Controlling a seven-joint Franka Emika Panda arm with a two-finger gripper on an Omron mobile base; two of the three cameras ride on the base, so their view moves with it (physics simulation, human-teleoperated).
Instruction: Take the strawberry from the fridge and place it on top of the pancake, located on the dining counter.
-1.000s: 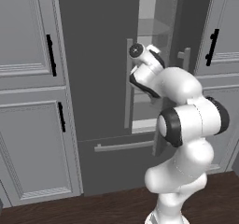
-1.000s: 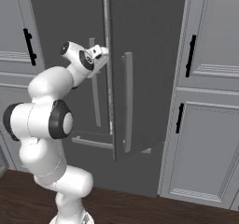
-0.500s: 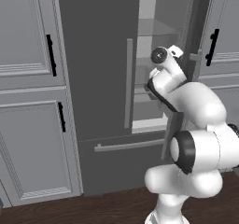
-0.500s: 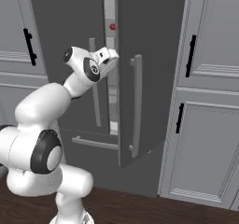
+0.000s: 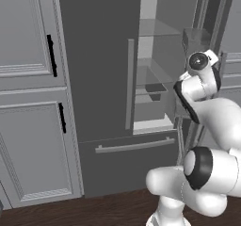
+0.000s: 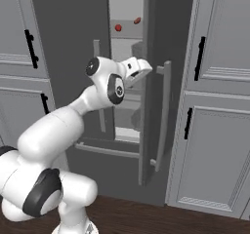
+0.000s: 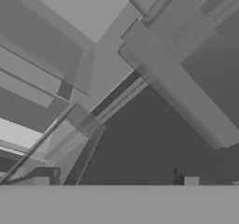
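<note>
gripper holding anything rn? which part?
Nothing held. The gripper is open and empty, at the inner side of the fridge right door's edge, not clamped on it.

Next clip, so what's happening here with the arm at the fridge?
The white arm is working at the fridge, whose right door stands partly open onto pale shelves. The gripper sits up at the gap by the edge of that door with its jaws apart, holding nothing. Two small red things, possibly the strawberry among them, lie on an upper shelf, untouched. Grey cabinets flank the fridge.
</note>
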